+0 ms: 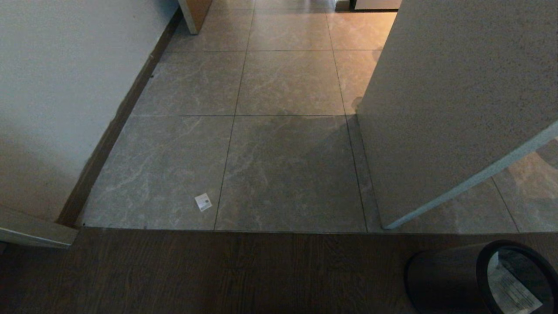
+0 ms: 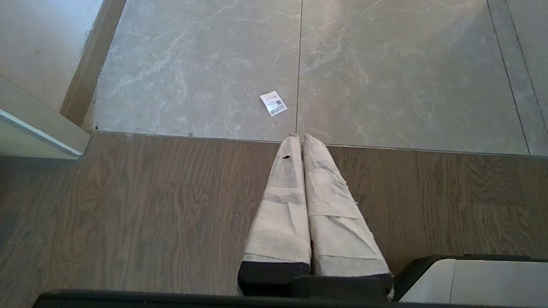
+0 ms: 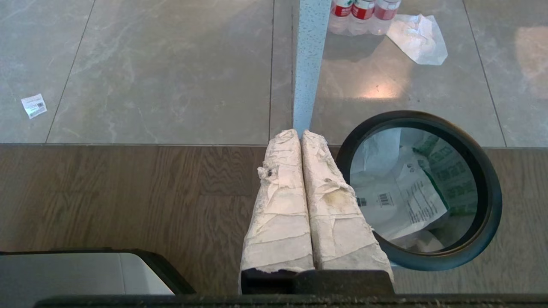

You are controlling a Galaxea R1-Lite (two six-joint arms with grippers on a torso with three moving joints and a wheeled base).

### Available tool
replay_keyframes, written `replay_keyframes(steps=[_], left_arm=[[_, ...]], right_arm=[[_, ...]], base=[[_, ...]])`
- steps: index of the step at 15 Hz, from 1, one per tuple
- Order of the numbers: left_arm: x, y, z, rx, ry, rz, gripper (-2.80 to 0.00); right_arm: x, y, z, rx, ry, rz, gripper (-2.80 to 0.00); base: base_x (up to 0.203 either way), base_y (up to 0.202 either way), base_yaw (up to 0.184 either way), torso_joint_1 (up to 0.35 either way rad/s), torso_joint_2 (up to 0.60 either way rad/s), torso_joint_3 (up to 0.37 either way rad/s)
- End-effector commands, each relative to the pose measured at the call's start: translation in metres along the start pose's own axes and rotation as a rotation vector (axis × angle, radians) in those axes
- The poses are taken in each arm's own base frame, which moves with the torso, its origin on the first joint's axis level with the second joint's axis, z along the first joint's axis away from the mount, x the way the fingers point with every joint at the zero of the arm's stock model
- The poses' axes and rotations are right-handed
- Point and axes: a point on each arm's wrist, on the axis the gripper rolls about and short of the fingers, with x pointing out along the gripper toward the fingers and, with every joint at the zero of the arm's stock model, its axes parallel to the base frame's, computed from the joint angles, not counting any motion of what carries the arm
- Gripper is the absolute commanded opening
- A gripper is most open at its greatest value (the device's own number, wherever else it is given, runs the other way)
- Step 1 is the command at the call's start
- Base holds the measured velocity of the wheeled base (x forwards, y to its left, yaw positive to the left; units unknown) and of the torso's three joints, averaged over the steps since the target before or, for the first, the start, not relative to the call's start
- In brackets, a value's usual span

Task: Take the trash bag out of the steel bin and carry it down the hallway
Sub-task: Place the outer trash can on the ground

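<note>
The steel bin [image 1: 444, 279] stands on the dark wood floor at the bottom right of the head view, its black rim [image 3: 492, 188] seen from above in the right wrist view. The white trash bag [image 3: 406, 201] with green print lies inside it, and a strip of the trash bag [image 1: 512, 288] also shows in the head view. My right gripper [image 3: 298, 132] is shut and empty, just beside the bin's rim. My left gripper [image 2: 299, 137] is also shut and empty, over the wood floor near the tile threshold. Grey marbled tiles [image 1: 283, 87] run ahead; I cannot tell whether they are the hallway.
A speckled white partition [image 1: 436, 109] juts in from the right, its edge [image 3: 308, 64] right behind the bin. A wall [image 1: 65, 87] with brown skirting bounds the left. A paper label [image 1: 203, 202] lies on the tiles. Water bottles [image 3: 364, 13] and crumpled white paper [image 3: 417, 38] sit beyond the partition.
</note>
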Motion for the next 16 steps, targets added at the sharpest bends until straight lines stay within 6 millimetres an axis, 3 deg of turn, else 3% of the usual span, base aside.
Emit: replay_keyframes(steps=[1, 7, 8, 11, 13, 16], left_arm=[[0.000, 0.000, 0.000, 0.000, 0.000, 0.001, -2.80], [0.000, 0.000, 0.000, 0.000, 0.000, 0.000, -2.80], [0.000, 0.000, 0.000, 0.000, 0.000, 0.000, -2.80], [0.000, 0.000, 0.000, 0.000, 0.000, 0.000, -2.80], [0.000, 0.000, 0.000, 0.000, 0.000, 0.000, -2.80], [0.000, 0.000, 0.000, 0.000, 0.000, 0.000, -2.80]], right_arm=[[0.000, 0.000, 0.000, -0.003, -0.001, 0.000, -2.80], [0.000, 0.000, 0.001, -0.011, 0.001, 0.000, -2.80], [-0.003, 0.000, 0.008, -0.010, -0.020, 0.001, -2.80], [-0.023, 0.000, 0.060, -0.008, -0.069, -0.004, -2.80], [-0.035, -0.002, 0.103, -0.009, 0.008, -0.053, -2.80], [-0.017, -0.004, 0.149, -0.034, 0.260, -0.133, -2.80]], base=[[0.000, 0.000, 0.000, 0.000, 0.00, 0.000], [0.000, 0.000, 0.000, 0.000, 0.00, 0.000], [0.000, 0.000, 0.000, 0.000, 0.00, 0.000], [0.000, 0.000, 0.000, 0.000, 0.00, 0.000], [0.000, 0.000, 0.000, 0.000, 0.00, 0.000], [0.000, 0.000, 0.000, 0.000, 0.00, 0.000]])
